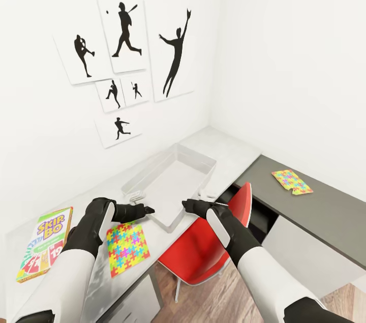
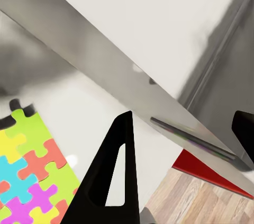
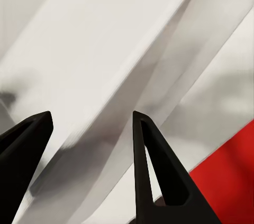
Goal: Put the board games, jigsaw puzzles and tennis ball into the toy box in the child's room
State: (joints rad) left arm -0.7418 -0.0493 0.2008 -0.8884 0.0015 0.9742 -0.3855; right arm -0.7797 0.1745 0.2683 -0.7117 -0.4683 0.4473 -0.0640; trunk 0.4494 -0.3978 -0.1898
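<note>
**Both claws at the near rim of the toy box**

The toy box (image 1: 170, 183), a shallow light-grey bin, stands on the tabletop (image 1: 231, 152) in the corner of the room, below the black sports pictures (image 1: 124, 58). It looks empty inside.

The left claw (image 1: 147, 209) is at the near left corner of the toy box, and its fingers (image 2: 114, 176) are spread, with the rim of the box between them in the left wrist view. The right claw (image 1: 189, 205) is at the near right side of the toy box; its fingers (image 3: 156, 176) are also spread and hold nothing.

One jigsaw puzzle (image 1: 127, 247) lies flat on the tabletop just in front of the toy box, under the left claw. The SKIP-BO board game (image 1: 44, 243) lies well to the left of the toy box. The second jigsaw puzzle (image 1: 292, 182) lies to the right of the toy box, on the darker wing of the tabletop. A red chair (image 1: 213, 246) stands in front of the toy box, under the right arm.
</note>
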